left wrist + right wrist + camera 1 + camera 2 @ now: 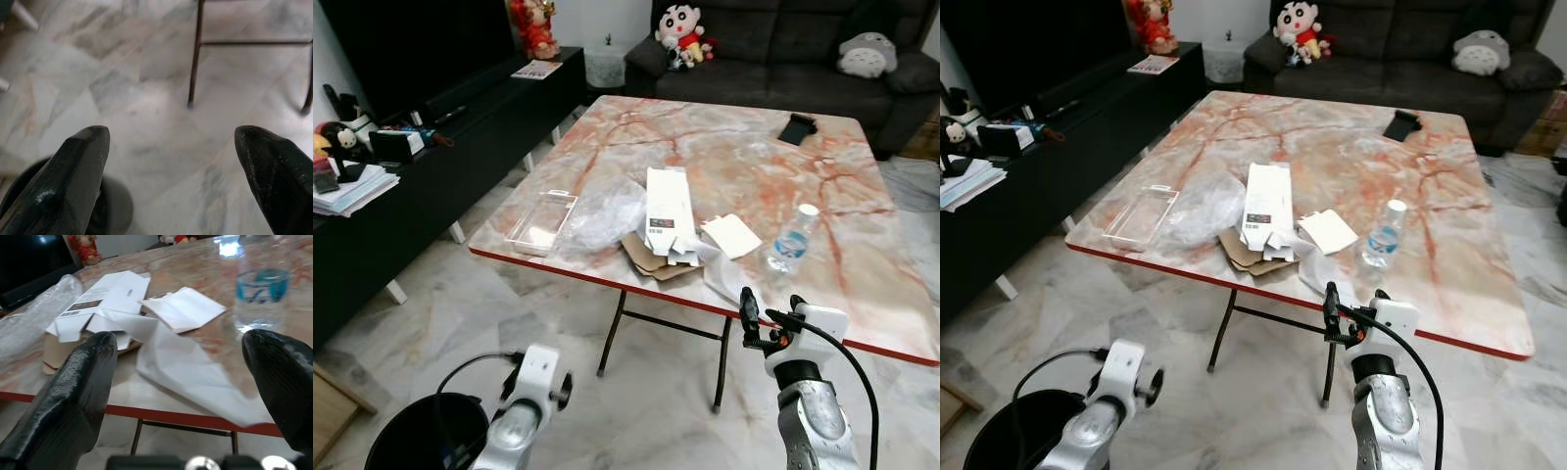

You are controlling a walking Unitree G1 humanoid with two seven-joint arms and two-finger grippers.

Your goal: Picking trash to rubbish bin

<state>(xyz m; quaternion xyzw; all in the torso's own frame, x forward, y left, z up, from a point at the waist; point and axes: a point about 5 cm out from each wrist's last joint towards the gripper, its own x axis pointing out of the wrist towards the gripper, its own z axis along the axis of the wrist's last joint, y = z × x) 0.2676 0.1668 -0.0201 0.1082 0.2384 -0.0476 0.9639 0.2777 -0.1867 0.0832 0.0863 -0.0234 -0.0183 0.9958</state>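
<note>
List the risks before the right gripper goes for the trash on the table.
The right gripper, open, faces thin white paper overhanging the table edge; it may slide off. The water bottle stands close and could topple. The bin sits under the left gripper, so a handover or turn is needed.

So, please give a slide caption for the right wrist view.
Open right gripper facing white paper and a water bottle on the table.

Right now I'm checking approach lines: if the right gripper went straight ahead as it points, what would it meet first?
Probably the white paper sheet overhanging the table edge; right gripper is open, depth uncertain.
</note>
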